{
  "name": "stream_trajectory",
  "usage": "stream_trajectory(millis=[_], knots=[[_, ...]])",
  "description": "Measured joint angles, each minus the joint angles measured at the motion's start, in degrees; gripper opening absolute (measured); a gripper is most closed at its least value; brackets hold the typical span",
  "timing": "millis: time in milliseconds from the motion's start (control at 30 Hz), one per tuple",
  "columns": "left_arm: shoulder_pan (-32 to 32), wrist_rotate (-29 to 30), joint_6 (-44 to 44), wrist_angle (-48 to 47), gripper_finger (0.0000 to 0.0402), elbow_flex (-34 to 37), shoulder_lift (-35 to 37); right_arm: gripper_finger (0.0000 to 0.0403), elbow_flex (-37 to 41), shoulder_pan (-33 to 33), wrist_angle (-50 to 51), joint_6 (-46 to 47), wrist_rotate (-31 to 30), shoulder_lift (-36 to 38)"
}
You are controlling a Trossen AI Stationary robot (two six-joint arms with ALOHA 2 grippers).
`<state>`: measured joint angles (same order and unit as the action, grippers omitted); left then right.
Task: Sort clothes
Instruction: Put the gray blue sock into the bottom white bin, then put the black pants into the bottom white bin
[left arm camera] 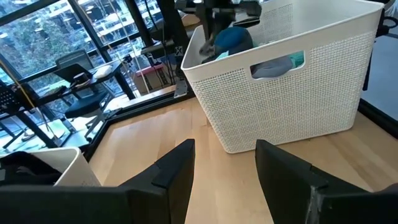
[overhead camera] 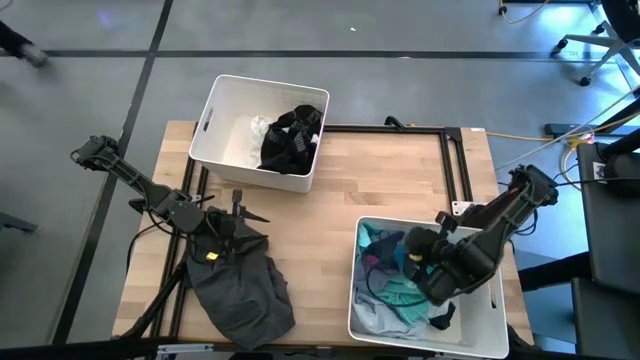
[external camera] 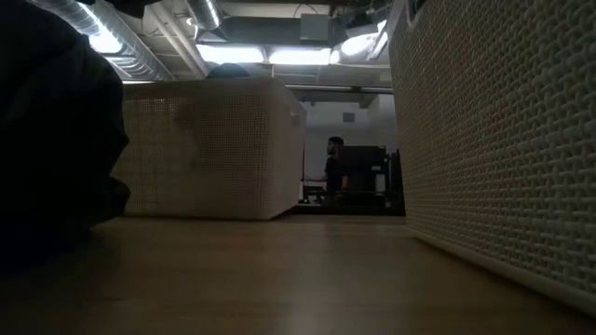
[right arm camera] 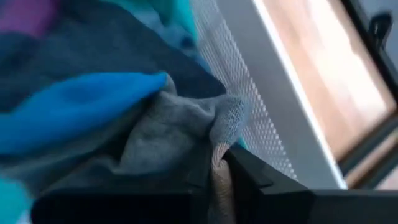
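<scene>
While both arms are seen from above, 2 white bins are found on the wooden worktop [overhead camera: 390,180]. Near the far edge, towards the left, the far bin [overhead camera: 262,133] is seen to hold a black garment [overhead camera: 293,138] beside a white lacy piece [overhead camera: 258,130]. At the near right corner, the near bin [overhead camera: 497,308] is filled with mixed clothes: a teal garment [overhead camera: 400,292], a bright blue garment [right arm camera: 81,106], pale grey-blue fabric [overhead camera: 378,318] and a touch of purple. A dark grey garment [overhead camera: 242,285] is spread in a heap at the near left corner of the worktop, outside both bins.

The right gripper [right arm camera: 225,163] is lowered inside the near bin, close to its mesh wall. Its fingers are drawn almost together, and a fold of grey knitted fabric [right arm camera: 174,134] is pinched between them.

The left gripper [left arm camera: 224,163] is held well above the worktop by the dark grey garment, its fingers partly open with nothing between them, pointed towards the near bin.
</scene>
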<state>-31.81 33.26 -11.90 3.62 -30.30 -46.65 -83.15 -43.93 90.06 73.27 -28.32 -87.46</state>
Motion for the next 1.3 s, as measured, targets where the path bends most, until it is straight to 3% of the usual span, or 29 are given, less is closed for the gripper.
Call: stream_trajectory(millis=[200, 400, 533, 633, 733, 800, 933, 1000, 1133, 1300], knots=[[0.0, 0.0, 0.3, 0.0, 0.0158, 0.0, 0.0, 0.0123, 0.9, 3.6, -0.5, 0.5, 5.6, 0.0], [0.0, 0.0, 0.7, -0.1, 0.0158, 0.0, 0.0, 0.0201, 0.2, 7.5, -0.3, -3.3, 15.7, 0.0], [0.0, 0.0, 1.3, -0.1, 0.0158, 0.0, 0.0, 0.0229, -4.2, 10.5, -0.3, -4.2, 24.6, 0.0], [0.0, 0.0, 1.4, -0.1, 0.0158, 0.0, 0.0, 0.0238, -9.2, 12.1, -0.4, -5.3, 26.3, 0.0], [0.0, 0.0, 1.4, -0.1, 0.0158, 0.0, 0.0, 0.0239, -14.1, 13.4, -2.1, -9.3, 22.3, 0.0], [0.0, 0.0, 1.6, -0.1, 0.0158, 0.0, 0.0, 0.0238, -16.8, 13.7, -5.5, -13.9, 16.4, 0.0], [0.0, 0.0, 2.3, -0.1, 0.0158, 0.0, 0.0, 0.0237, -18.5, 13.7, -16.9, -29.8, 1.4, 0.0], [0.0, 0.0, 3.1, -0.3, 0.0158, 0.0, 0.0, 0.0237, -17.8, 13.7, -23.4, -38.3, -2.9, 0.0], [0.0, 0.0, 8.8, -4.3, 0.0158, 0.0, 0.0, 0.0237, -15.1, 15.4, -37.4, -53.4, -4.9, -0.6], [-1.3, 0.0, 28.5, -17.4, 0.0158, 0.1, 0.0, 0.0237, -13.6, 18.4, -46.3, -65.5, -1.4, -4.3]])
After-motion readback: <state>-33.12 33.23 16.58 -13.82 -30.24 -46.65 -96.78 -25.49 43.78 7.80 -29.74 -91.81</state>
